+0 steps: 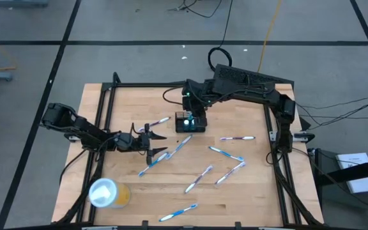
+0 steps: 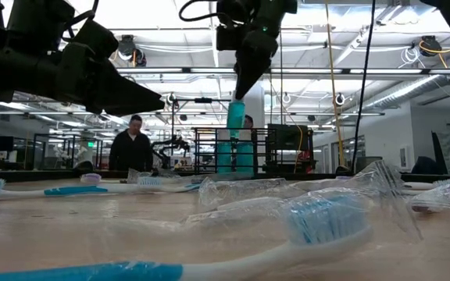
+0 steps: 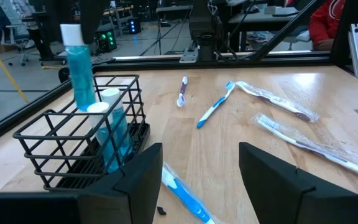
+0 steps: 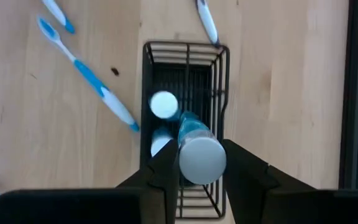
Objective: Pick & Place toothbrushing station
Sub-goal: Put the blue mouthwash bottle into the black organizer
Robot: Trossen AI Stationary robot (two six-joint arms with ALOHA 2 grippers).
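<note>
I'm looking down at the table [image 1: 235,191]: the toothbrushing station [image 1: 191,122] is sitting just above centre, toward twelve o'clock, with two tubes [image 4: 164,104] standing inside it. My right gripper [image 4: 201,163] is hanging directly over it, pinching a third tube [image 4: 200,157]. My left gripper [image 1: 161,144] is hovering at the station's eight o'clock, jaws parted. Toothbrushes [image 1: 199,179] are lying scattered across the middle and down to six o'clock. The cup [image 1: 107,193] is resting at seven o'clock.
</note>
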